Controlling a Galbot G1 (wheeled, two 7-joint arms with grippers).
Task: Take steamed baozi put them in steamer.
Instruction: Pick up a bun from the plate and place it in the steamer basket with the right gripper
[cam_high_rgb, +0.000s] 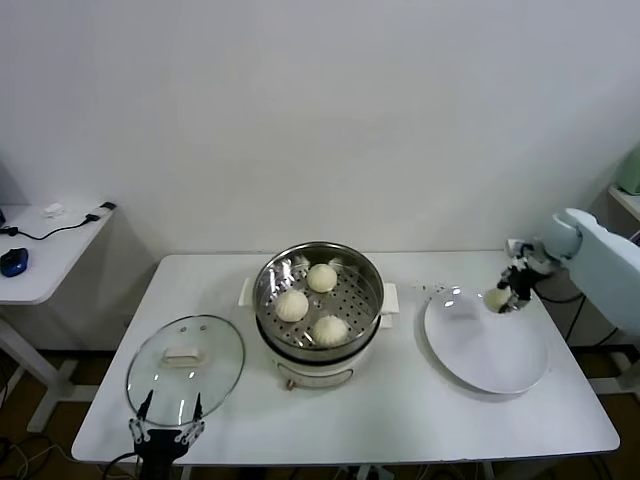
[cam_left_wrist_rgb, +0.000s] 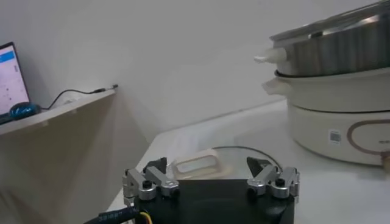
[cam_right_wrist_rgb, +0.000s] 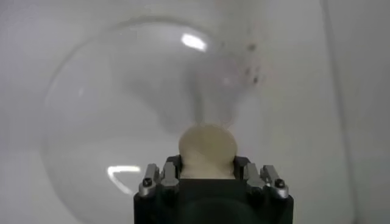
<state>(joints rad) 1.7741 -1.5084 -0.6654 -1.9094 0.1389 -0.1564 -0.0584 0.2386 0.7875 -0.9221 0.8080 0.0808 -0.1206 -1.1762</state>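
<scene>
The right gripper (cam_high_rgb: 505, 292) is clamping a steamed baozi (cam_right_wrist_rgb: 207, 148) over the white plate (cam_high_rgb: 500, 360), while the left gripper (cam_left_wrist_rgb: 211, 181) is idling wide open near the glass lid (cam_high_rgb: 185, 365).

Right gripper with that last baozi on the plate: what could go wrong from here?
The right gripper is shut on the fourth baozi, soft dough, so it may deform or slip during transfer. The steamer has a raised rim that a low carry could clip. Three buns already sit inside, leaving limited free tray.
</scene>
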